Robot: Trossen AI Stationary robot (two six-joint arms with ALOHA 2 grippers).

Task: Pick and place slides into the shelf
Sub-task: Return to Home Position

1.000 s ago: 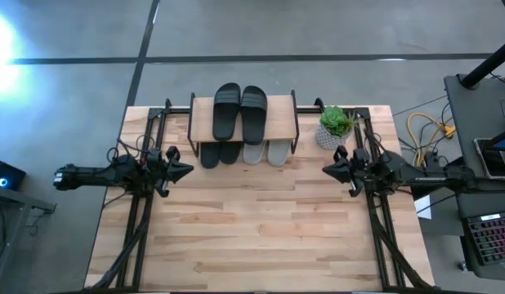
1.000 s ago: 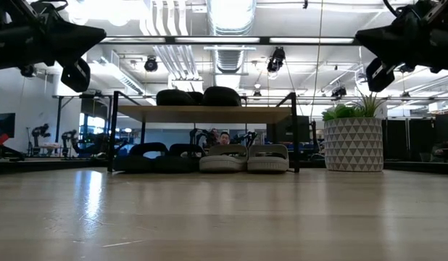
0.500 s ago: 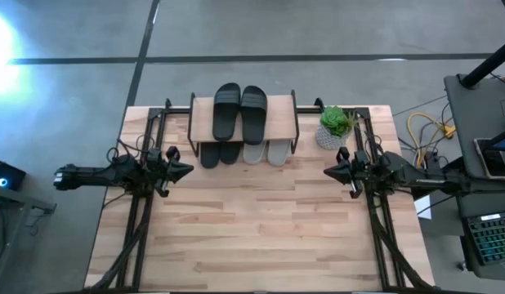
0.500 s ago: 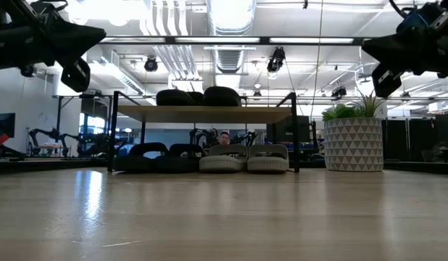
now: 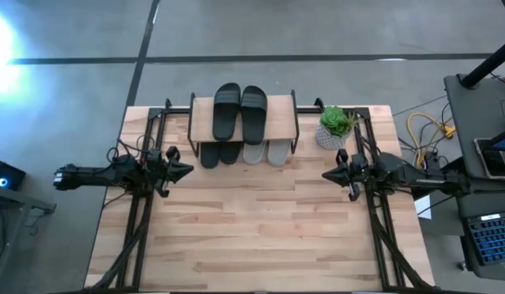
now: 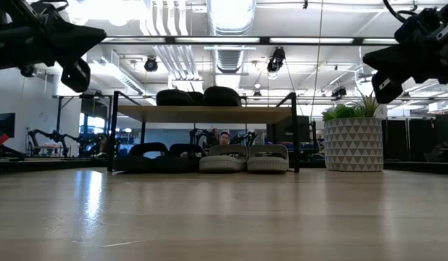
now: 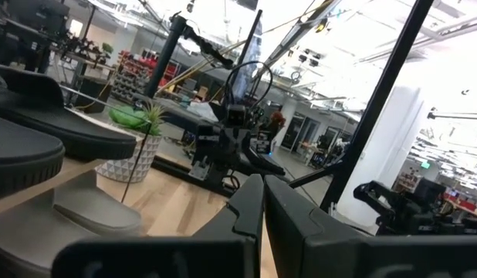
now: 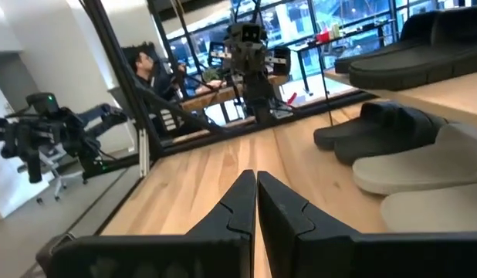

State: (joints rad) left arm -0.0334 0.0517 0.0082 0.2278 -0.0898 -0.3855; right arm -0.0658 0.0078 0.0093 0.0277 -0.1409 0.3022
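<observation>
Wooden table (image 5: 261, 237), left pincer (image 5: 189, 171) closed, empty, right pincer (image 5: 324, 174) likewise

black slides (image 5: 226, 110) atop shelf (image 5: 283, 119); black pair (image 5: 210, 155), grey pair (image 5: 255, 153) beneath.

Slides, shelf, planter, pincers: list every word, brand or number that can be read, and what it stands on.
No text can be read anywhere.
Slides on the shelf: no legible brand.
Planter: triangle pattern only.
Keyboard: keys too small to read.
Left pincer and right pincer, shut, over the table: no label.
</observation>
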